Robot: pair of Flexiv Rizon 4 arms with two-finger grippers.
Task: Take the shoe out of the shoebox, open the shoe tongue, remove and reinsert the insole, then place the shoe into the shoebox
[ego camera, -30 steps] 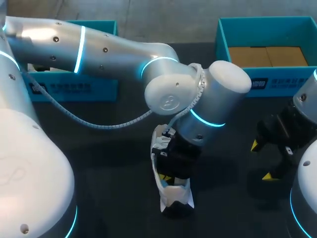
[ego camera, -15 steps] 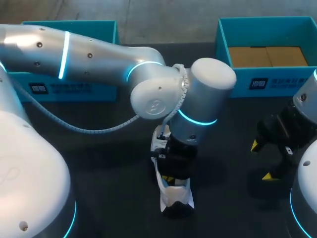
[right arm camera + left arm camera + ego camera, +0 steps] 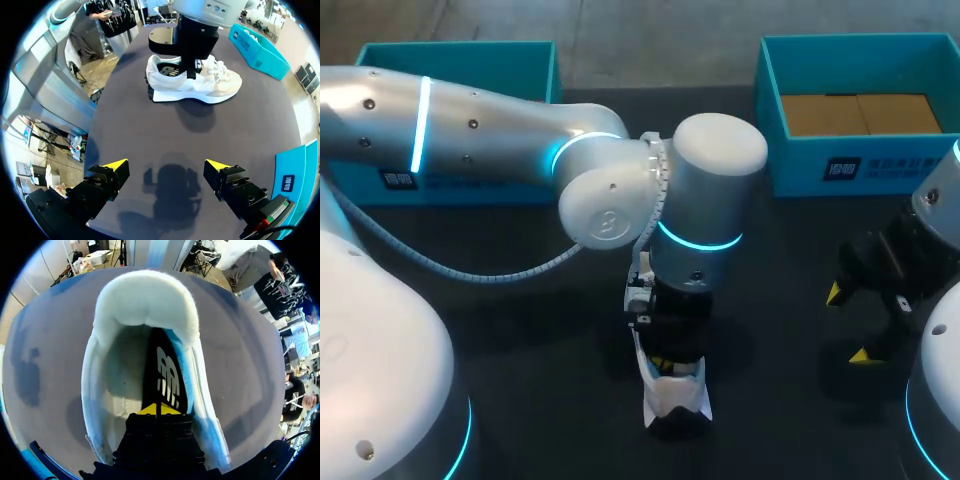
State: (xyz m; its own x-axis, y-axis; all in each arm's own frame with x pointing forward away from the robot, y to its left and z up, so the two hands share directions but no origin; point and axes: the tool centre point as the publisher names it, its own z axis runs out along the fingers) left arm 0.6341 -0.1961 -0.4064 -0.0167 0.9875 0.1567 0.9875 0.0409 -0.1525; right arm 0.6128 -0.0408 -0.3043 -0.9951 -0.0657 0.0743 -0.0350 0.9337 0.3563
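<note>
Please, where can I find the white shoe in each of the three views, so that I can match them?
Head view: the shoe lies in the lower middle, under the left arm's wrist.
Left wrist view: its opening surrounds the left gripper, which holds the insole.
Right wrist view: it stands on its sole, far ahead of the right gripper.
Shared landmark: the left gripper inside the shoe's opening.

A robotics lab: a silver robot arm (image 3: 490,135) over a dark table (image 3: 540,320) beside a teal shoebox (image 3: 910,165).
</note>
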